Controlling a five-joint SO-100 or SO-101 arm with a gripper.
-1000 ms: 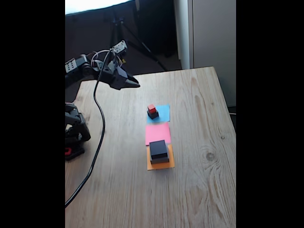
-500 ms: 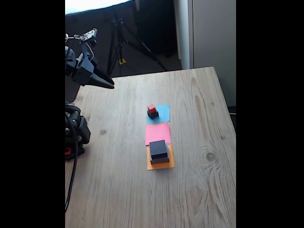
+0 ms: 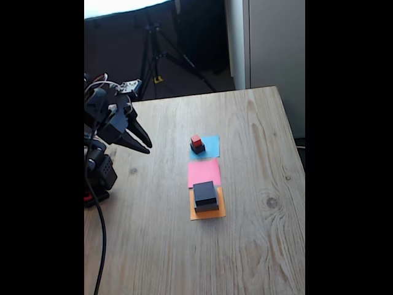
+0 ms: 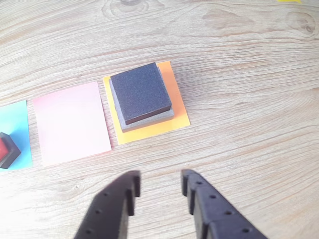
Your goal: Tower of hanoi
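Two dark square blocks [image 3: 206, 196] [image 4: 141, 94] are stacked on the orange paper square [image 3: 215, 213] [image 4: 177, 117], the smaller on top. A tiny red cube [image 3: 196, 141] [image 4: 4, 149] sits on a small black block [image 3: 198, 148] [image 4: 11, 155] on the blue paper [image 3: 212, 145] [image 4: 17, 124]. The pink paper [image 3: 204, 172] [image 4: 70, 122] between them is bare. My gripper [image 3: 145, 142] [image 4: 159, 183] hovers at the table's left side in the fixed view, well away from the blocks. It is open, with nothing between its black fingers [image 4: 117, 199].
The wooden table [image 3: 258, 153] has free room to the right of and in front of the papers. The arm's base [image 3: 98, 175] and a black cable [image 3: 98, 239] occupy the left edge. A tripod [image 3: 156, 43] stands behind the table.
The gripper pulled back to the left, rose, then dropped lower beside the arm's base, fingers now parted. The blocks have not moved.
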